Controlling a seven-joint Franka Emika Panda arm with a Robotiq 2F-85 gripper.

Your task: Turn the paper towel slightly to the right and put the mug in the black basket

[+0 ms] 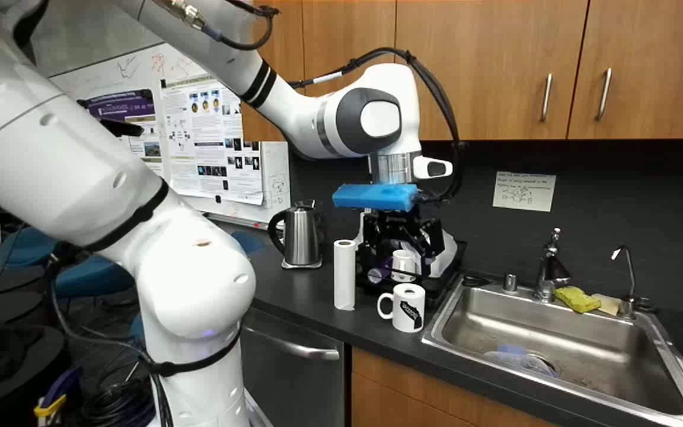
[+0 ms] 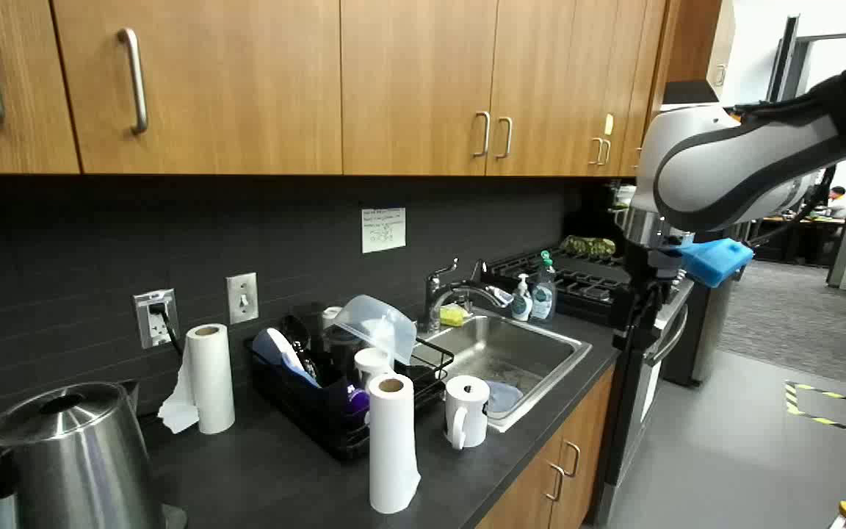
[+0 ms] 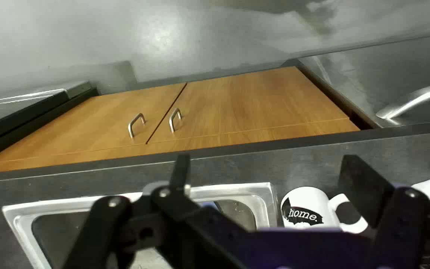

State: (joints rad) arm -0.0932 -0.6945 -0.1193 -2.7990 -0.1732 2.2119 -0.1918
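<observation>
The white mug (image 1: 408, 308) with black markings stands upright on the counter by the sink's corner. It also shows in an exterior view (image 2: 465, 411) and, at lower right, in the wrist view (image 3: 308, 207). The white paper towel roll (image 1: 344, 276) stands upright beside it; it also shows in an exterior view (image 2: 391, 444). The black basket (image 2: 335, 437) is a dish rack behind them, holding dishes. My gripper (image 1: 402, 258) hangs in the air, apart from the mug. It also shows in an exterior view (image 2: 630, 339). In the wrist view its fingers (image 3: 267, 170) are spread with nothing between them.
A steel sink (image 1: 567, 350) adjoins the mug. A steel kettle (image 1: 301, 237) stands further along the counter. A second paper towel roll (image 2: 210, 378) stands by the wall. Another white mug (image 2: 373, 361) and a clear tub (image 2: 377, 327) are in the basket. Wooden cabinets (image 1: 484, 71) hang above.
</observation>
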